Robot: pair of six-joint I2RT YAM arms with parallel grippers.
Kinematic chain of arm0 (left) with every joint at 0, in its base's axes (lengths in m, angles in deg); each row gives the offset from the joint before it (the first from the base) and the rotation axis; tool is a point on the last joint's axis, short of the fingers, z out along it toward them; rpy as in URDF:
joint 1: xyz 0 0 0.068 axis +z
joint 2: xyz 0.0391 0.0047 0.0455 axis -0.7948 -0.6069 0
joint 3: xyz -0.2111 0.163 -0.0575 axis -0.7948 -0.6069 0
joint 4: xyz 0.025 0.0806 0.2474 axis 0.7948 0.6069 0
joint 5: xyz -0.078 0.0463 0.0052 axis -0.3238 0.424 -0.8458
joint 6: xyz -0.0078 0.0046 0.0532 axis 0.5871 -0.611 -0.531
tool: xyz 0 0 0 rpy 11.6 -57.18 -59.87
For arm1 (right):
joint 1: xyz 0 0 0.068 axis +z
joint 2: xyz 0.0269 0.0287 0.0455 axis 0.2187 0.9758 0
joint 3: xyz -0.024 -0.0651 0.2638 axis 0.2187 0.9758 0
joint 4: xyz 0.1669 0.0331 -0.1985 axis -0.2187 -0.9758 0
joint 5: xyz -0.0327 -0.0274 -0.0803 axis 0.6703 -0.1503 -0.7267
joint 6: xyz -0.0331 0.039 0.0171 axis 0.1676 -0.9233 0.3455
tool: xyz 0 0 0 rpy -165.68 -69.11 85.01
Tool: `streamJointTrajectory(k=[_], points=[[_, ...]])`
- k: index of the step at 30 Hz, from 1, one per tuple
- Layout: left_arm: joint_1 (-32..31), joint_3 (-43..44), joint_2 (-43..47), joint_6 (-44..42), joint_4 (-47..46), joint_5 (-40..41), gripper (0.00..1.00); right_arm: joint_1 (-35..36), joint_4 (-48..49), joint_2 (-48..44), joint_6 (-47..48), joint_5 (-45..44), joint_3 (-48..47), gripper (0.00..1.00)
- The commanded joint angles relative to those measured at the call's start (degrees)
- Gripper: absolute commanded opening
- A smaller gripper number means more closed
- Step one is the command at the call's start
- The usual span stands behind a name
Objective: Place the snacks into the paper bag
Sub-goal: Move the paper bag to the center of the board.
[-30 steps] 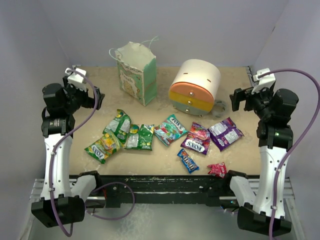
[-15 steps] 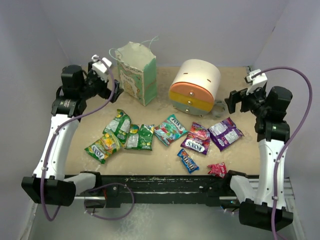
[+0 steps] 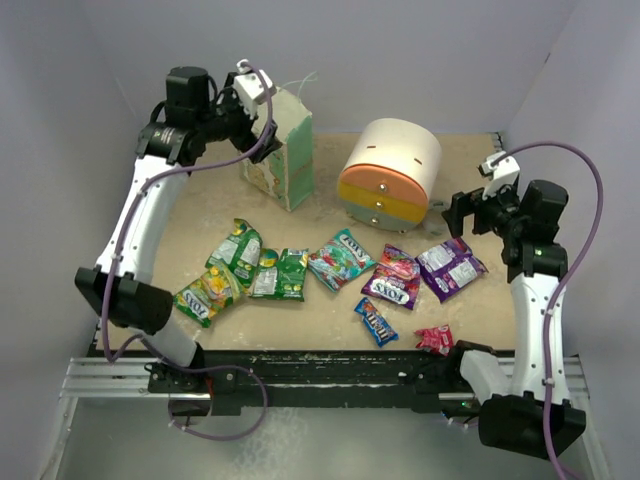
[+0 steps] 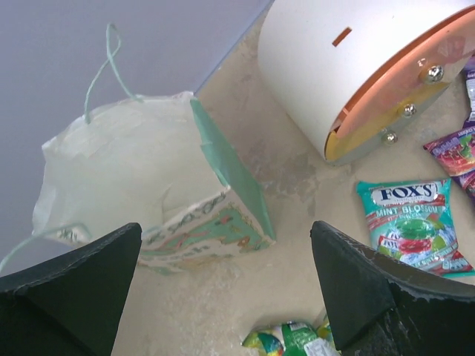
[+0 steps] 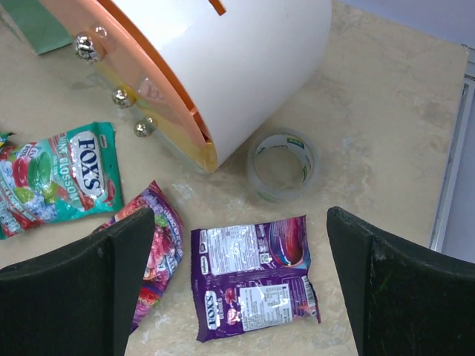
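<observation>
The left tool (image 4: 225,231), spread and empty, hovers just above the paper bag (image 4: 133,163). The right tool (image 5: 239,222), likewise released, hangs over a purple snack (image 5: 252,291) well right of the bag. It would best pinch that packet mid-body. The other snacks (image 3: 290,275) lie in front of the bag.

The paper bag (image 4: 211,222) is pale green and cream (cartoon print); teal packet (image 4: 412,222), purple packet (image 5: 252,278); drawer unit (image 5: 245,67) white, orange, yellow.

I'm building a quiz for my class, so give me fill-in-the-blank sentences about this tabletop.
The shiny teal candy packet is lettered ____.
The round white, orange and yellow drawer unit shows ____ metal knobs.
The left hand and right hand are both ____.
Missing words: FOX'S; three; open.
</observation>
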Motion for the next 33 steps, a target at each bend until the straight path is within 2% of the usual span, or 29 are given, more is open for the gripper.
streamJointTrajectory(k=[1,8,18,26,33], points=[[-1.2,10.3,-6.2,-3.0,4.3,-4.5,0.99,0.1,2.6,-1.3,0.9,1.1,0.6,1.00],[-2.2,24.6,-18.9,-3.2,11.2,-7.3,1.00,0.1,2.6,-2.4,1.1,0.4,2.9,1.00],[-2.5,32.5,-27.0,-11.4,16.5,-3.3,0.99,0.1,3.2,-3.8,1.1,0.8,5.4,1.00],[-3.3,33.7,-30.0,-17.7,22.7,0.5,1.00,0.1,3.9,-5.6,1.0,0.9,7.1,1.00],[-3.3,32.5,-29.2,-21.2,25.9,3.1,0.90,0.1,3.7,-6.2,1.0,1.2,7.3,1.00]])
